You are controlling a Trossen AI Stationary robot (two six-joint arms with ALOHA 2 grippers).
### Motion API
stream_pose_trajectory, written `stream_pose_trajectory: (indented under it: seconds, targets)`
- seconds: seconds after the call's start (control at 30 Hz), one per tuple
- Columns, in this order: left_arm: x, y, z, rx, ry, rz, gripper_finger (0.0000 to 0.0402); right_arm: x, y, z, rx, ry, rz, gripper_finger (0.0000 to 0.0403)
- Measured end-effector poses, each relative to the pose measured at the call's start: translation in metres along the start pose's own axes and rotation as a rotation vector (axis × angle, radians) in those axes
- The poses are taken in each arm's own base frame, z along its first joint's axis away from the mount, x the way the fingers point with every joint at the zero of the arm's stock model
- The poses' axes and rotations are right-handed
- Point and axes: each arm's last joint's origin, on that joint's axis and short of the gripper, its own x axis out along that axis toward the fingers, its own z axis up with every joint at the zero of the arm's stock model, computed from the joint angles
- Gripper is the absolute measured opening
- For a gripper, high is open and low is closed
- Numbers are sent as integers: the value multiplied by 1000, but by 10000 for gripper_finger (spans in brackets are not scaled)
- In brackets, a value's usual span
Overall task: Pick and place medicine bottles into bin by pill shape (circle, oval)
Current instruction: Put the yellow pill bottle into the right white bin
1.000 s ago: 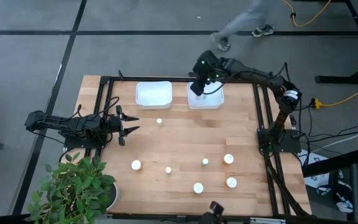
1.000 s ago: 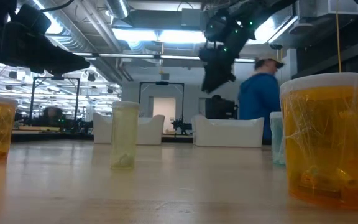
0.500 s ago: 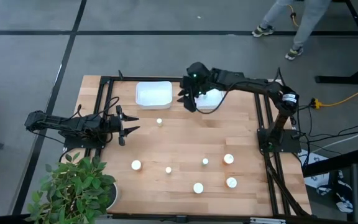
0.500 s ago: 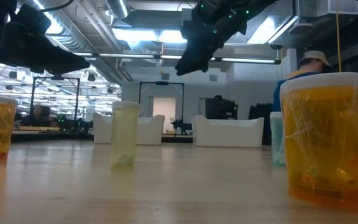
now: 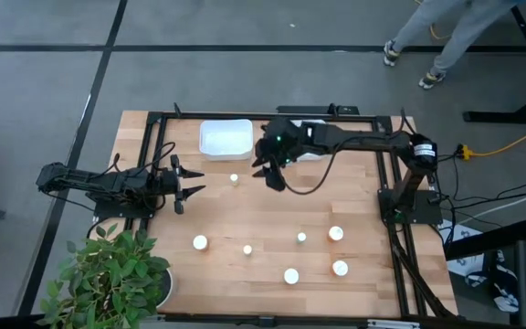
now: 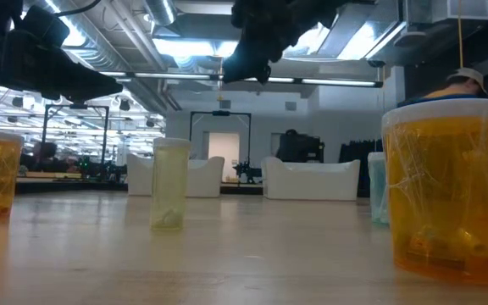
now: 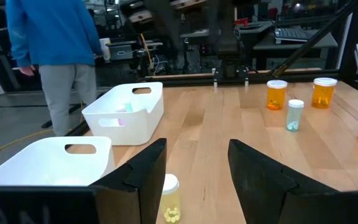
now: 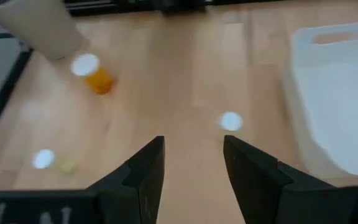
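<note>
- Seven medicine bottles stand upright on the wooden surface (image 5: pixel 272 219), white caps up and well apart from one another.
- One small bottle (image 5: pixel 234 179) sits alone near the far bins; in the left wrist view it shows a pale body with small yellow-green pills at the bottom.
- Six more are spread over the near half: a capped bottle (image 5: pixel 200 242), a small one (image 5: pixel 247 249), another small one (image 5: pixel 301 238), a wider one (image 5: pixel 336 233), and two nearest the front edge (image 5: pixel 291 275) and (image 5: pixel 340 268).
- Low view: a pale green bottle (image 6: pixel 170 182) stands mid-surface, and a big orange bottle (image 6: pixel 445 191) looms close at the right.
- Two white bins sit at the far edge. The left bin (image 5: pixel 226 139) looks bare inside from above.
- The right bin (image 5: pixel 310 153) is mostly covered by the arm; the left wrist view shows small pale items inside, too small to name.
- The right gripper (image 5: pixel 273 174) hangs above the surface between the bins and the lone bottle, jaws narrowly parted and holding nothing.
- The left gripper (image 5: pixel 193 183) waits at the left side, jaws apart and empty, aimed toward the lone bottle.
</note>
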Motion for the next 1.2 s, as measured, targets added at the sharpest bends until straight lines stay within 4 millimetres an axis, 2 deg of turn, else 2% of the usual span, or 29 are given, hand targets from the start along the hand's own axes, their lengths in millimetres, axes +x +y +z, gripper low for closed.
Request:
stream_pose_trajectory:
  seconds: [0.17, 0.3, 0.4, 0.53, 0.63, 0.73, 0.83, 1.0, 1.2]
  targets:
    - [0, 0, 0, 0, 0, 0, 166, 6, 19, 1, 77, 5, 37, 177]
    - [0, 0, 0, 1, 1, 0, 166, 15, 31, 1, 152, -2, 36, 209]
    - [0, 0, 0, 2, 0, 0, 166, 35, 34, -4, 220, 17, 33, 243]
    - [0, 0, 0, 1, 0, 0, 166, 68, 33, -16, 213, 41, 40, 286]
    - [0, 0, 0, 2, 0, 0, 166, 89, 27, -24, 211, 37, -21, 301]
    - [0, 0, 0, 2, 0, 0, 166, 101, 22, -32, 217, 56, -105, 303]
    - [0, 0, 0, 2, 0, 0, 166, 108, 16, -38, 216, 67, -194, 304]
    - [0, 0, 0, 2, 0, 0, 166, 107, 10, -36, 157, 49, -311, 304]
    - [0, 0, 0, 2, 0, 0, 166, 110, 8, -32, 35, 9, -337, 304]
